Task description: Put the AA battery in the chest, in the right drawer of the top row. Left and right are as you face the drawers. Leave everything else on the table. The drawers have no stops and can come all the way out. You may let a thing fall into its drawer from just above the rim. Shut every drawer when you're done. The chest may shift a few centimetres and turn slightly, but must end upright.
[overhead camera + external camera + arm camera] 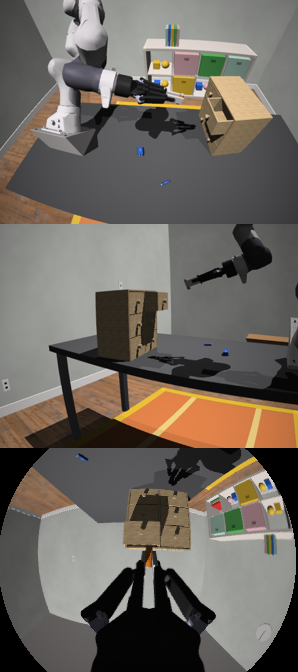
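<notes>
The wooden chest (234,111) stands upright at the table's right side and also shows in the exterior view (127,323). Its top-row right drawer (220,110) is pulled out and looks empty inside; it sticks out in the exterior view (163,300). My gripper (172,97) is held level, high above the table, and points at the chest from some distance. It is shut on a pale AA battery with an orange tip (178,95), which sticks out past the fingertips (188,283). The wrist view shows the orange tip (149,559) in line with the chest (158,520).
A blue block-shaped battery (140,151) and a small blue cylinder battery (165,182) lie on the table in front of the arm. The other drawers of the chest are closed. A shelf with coloured bins (199,68) stands behind the table.
</notes>
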Robot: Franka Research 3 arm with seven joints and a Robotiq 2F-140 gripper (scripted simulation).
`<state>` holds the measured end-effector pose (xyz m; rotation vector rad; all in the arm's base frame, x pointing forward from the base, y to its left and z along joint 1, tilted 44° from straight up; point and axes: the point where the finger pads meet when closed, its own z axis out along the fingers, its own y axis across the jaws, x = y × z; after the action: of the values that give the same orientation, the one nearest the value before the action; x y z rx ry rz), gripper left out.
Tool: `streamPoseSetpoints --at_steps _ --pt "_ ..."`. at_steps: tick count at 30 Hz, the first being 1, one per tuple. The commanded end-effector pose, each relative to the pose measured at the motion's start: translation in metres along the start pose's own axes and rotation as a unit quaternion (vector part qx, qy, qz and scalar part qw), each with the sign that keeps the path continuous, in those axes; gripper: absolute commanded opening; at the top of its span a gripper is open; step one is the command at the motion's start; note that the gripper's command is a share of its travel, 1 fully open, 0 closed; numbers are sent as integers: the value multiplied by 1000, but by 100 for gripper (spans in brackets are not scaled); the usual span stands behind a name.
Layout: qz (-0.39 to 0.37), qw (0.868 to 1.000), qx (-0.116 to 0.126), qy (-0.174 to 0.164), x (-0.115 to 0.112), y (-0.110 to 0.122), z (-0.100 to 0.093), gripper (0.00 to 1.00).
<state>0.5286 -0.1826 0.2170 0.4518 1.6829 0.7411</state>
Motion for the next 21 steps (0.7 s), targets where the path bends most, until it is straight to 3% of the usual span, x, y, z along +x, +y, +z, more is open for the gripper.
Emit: streamPoseSetpoints --at_steps 1,21 --pt "0 1000 1 -1 -2 -1 5 15" --pt "0 1000 1 -1 -21 -1 57 15"
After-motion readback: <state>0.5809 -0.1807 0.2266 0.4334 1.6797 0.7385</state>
